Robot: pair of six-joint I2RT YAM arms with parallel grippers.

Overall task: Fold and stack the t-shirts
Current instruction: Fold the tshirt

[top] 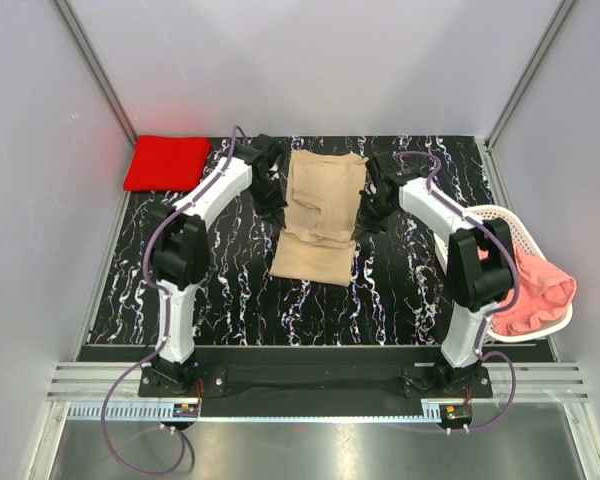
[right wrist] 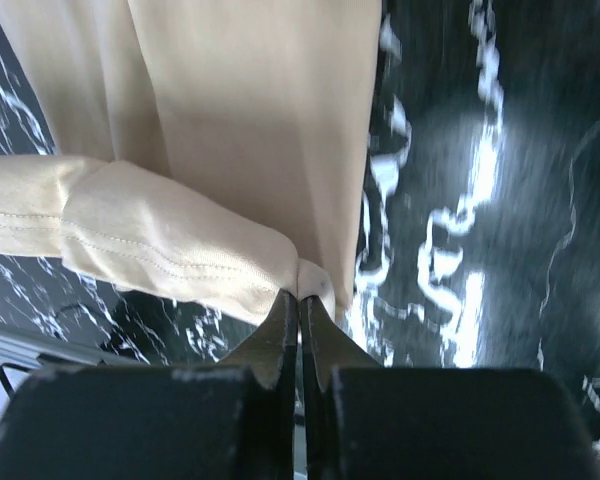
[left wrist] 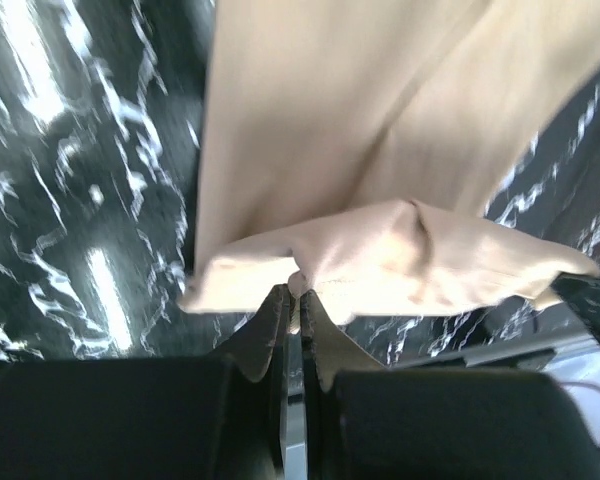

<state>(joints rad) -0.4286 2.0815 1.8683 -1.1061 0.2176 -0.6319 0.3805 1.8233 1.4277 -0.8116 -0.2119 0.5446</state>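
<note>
The tan t-shirt (top: 322, 215) lay lengthwise mid-bench (top: 230, 290), narrowed into a long creased strip. A fold at each side edge was pinched by the left pincer (left wrist: 292, 295) and the right pincer (right wrist: 300, 295). The bright red t-shirt (top: 167, 163) sat folded flat at the far left corner. The salmon-pink t-shirt (top: 535, 290) lay crumpled in the white basket (top: 500, 212) at the right.
</note>
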